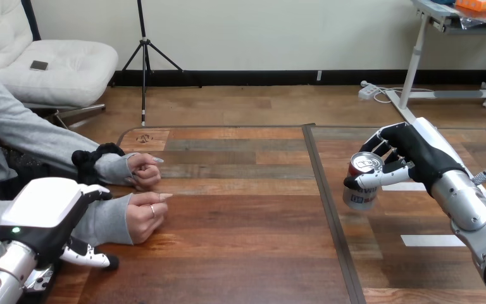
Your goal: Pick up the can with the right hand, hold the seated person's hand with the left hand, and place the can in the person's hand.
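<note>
Left hand (44, 212) sat at the near left corner of the table (240, 259), white shell up, arm coming in from the bottom edge. It lay against the grey sleeve (104, 221) of the person's near hand (144, 215), over the forearm just behind the wrist. Its fingers were open and held nothing. Near hand rested on the wood, loosely curled, knuckles toward the table's middle.

White tape strip (431, 240) lay on the right half, close to the right arm. A second strip (411, 187) sat farther back, just beside the can. Dark seam (329, 209) ran front to back and split the table in two.

Right hand (417, 155) was out over the right half, clenched round the can (362, 187), wrapped across its front and behind it near the rim. Can stood upright, silver top showing, just right of the seam. Whether its base touched the wood could not be told. It was well apart from both of the person's hands.

Person's far hand (142, 170) rested at the left edge just beyond the near hand, also curled, close to it but apart.
</note>
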Controlling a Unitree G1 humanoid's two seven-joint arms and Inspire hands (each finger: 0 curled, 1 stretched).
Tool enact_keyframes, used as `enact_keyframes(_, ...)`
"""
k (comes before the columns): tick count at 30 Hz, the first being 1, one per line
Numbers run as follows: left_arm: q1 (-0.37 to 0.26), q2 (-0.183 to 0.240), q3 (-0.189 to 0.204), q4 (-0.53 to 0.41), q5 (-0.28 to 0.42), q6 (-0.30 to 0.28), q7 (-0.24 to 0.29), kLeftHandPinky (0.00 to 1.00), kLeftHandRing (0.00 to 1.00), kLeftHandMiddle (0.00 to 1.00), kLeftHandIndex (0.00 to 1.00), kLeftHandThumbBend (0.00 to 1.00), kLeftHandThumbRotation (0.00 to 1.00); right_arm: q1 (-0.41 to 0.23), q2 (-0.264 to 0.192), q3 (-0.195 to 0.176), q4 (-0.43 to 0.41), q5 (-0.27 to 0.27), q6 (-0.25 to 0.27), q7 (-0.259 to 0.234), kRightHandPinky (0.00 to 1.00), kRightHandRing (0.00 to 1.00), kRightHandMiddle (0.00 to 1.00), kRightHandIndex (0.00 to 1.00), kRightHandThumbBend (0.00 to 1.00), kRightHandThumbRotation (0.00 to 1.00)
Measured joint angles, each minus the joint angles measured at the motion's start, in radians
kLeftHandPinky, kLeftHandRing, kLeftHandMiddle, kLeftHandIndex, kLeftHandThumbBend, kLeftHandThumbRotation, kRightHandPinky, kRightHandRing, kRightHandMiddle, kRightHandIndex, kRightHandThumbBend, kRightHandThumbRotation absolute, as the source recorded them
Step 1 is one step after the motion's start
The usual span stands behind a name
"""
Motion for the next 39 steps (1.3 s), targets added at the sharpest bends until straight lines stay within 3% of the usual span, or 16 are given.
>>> enact_keyframes(9,-0.029,0.0,-0.008,0.049,-0.045,-0.034,-0.018,0.67,0.73,0.76,0.75,0.95,0.17,0.001,0.0,0.0,0.0,0.0,0.0,0.0,0.36,0.39,0.43,0.44,0.78,0.0)
enact_keyframes(20,-0.044,0.005,-0.008,0.054,-0.104,-0.029,-0.095,0.62,0.71,0.74,0.73,0.9,0.03,0.008,0.0,0.0,0.0,0.0,0.0,0.0,0.36,0.39,0.43,0.44,0.78,0.0)
enact_keyframes(39,-0.051,0.006,-0.008,0.048,-0.169,0.001,-0.173,0.55,0.64,0.67,0.66,0.87,0.0,0.011,0.0,0.0,0.0,0.0,0.0,0.0,0.36,0.39,0.43,0.44,0.77,0.0)
